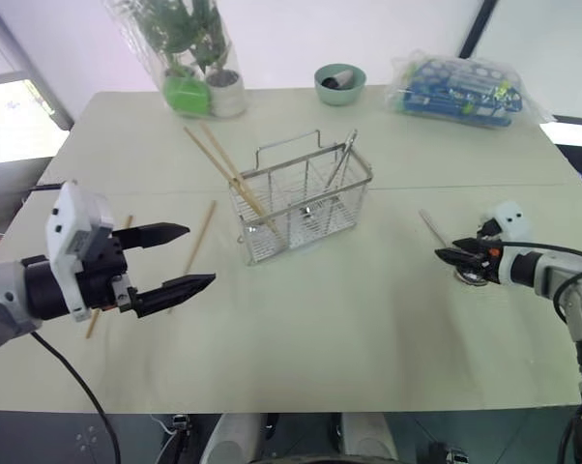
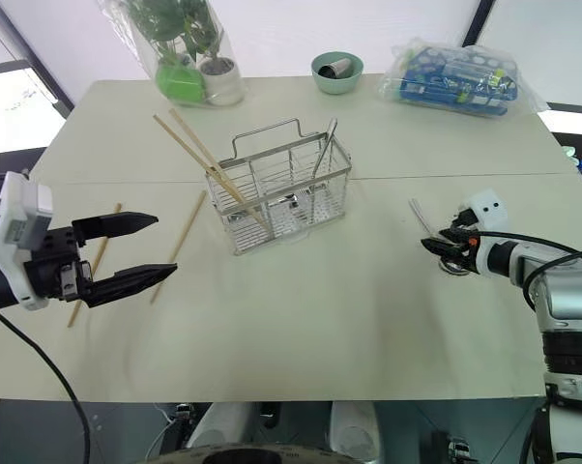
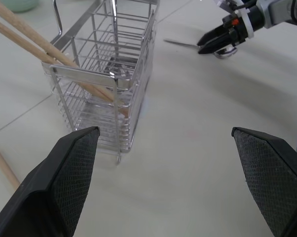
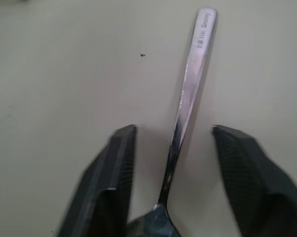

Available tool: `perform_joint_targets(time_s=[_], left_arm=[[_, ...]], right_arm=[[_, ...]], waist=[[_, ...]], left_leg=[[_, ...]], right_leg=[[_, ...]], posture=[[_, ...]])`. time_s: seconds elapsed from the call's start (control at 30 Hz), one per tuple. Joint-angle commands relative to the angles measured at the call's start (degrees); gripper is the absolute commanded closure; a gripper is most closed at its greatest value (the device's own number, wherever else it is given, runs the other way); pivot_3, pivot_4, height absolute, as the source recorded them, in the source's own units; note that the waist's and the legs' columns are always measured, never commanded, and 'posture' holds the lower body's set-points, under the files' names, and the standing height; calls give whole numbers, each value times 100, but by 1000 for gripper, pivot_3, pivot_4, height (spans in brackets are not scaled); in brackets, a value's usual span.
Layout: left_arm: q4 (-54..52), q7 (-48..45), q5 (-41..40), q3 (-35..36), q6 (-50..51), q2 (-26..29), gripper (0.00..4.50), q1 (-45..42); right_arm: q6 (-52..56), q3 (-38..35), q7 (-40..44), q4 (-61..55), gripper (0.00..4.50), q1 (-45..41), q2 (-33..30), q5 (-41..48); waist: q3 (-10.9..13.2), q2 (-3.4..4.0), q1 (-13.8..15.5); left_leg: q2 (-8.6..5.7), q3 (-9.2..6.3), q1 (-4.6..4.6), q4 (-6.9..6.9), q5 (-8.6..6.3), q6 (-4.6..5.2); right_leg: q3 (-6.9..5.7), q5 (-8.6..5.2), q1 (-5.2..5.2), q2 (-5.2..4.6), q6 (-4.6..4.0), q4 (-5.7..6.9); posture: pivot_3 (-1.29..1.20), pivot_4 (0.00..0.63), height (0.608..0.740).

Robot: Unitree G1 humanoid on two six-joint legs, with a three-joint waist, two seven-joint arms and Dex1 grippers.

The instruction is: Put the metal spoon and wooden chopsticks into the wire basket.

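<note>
The wire basket (image 1: 272,242) stands mid-table with two wooden chopsticks (image 1: 221,162) leaning out of its left end and thin metal rods (image 1: 341,159) at its right end. Two more wooden chopsticks lie on the table left of it, one (image 1: 200,236) near the basket and one (image 1: 95,319) partly behind my left arm. My left gripper (image 1: 200,255) hovers open left of the basket, holding nothing. The metal spoon (image 4: 190,89) lies flat at the right. My right gripper (image 1: 444,254) is low over it, fingers (image 4: 114,168) straddling the handle with gaps on both sides.
At the table's far edge are a wrapped potted plant (image 1: 189,58), a green bowl (image 1: 340,83) and a plastic bag of blue items (image 1: 455,89). Bare tabletop lies between the basket and the spoon, and in front of both.
</note>
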Motion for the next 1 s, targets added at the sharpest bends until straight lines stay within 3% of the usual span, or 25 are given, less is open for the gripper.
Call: perform_joint_targets(time_s=[0.03, 0.07, 0.2, 0.4, 0.6, 0.77, 1.0], left_arm=[[29, -2, -4, -22, -90, 109, 0, -161], [47, 0, 0, -39, -90, 107, 0, -196], [98, 12, 7, -81, -97, 84, 0, -288], [233, 164, -62, -175, -122, -15, 0, -567], [345, 251, 81, -278, -201, -89, 0, -697], [449, 357, 96, -393, -234, -124, 0, -913], [511, 535, 109, -521, -268, -188, 0, -1194]], right_arm=[[-38, -73, 15, -168, 3924, 106, 53, 94], [-42, -74, 9, -170, 4442, 110, 55, 103], [-146, -123, -123, -101, 4442, 66, 94, 64], [-788, -673, -996, 429, 4442, -792, 475, 113], [-232, -1560, -1848, -191, 4442, -2113, 1217, 1305], [174, -1327, -2398, -984, 4442, -2901, 2058, 1959], [-324, -384, -2754, -985, 4442, -3234, 3284, 1675]], waist=[[0, -1, -1], [-1, -1, -2], [-1, -2, -4], [1, 1, -23], [2, 2, -16], [2, -1, -8], [2, -1, -18]], left_leg=[[0, 0, 0, 0, 0, 0], [0, 0, 1, 0, 0, 0], [0, 0, 3, 2, 0, 0], [1, 7, 6, 6, 0, 0], [9, 7, 5, 4, 8, 8], [11, 6, 3, -10, 10, 11], [10, 6, 2, -12, 13, 7]], right_leg=[[0, 0, 1, 0, 0, 0], [0, 0, 1, 0, 0, 0], [0, 0, 5, 0, 0, 0], [0, 7, 5, -3, -6, 1], [0, 8, -2, 5, -6, 5], [-1, 8, -11, 7, -6, 5], [0, 9, -23, 11, -5, 15]], posture=[[0, 150, 687], [0, 150, 687], [0, 150, 687], [0, 150, 687], [0, 150, 687], [0, 150, 687], [0, 150, 687]])
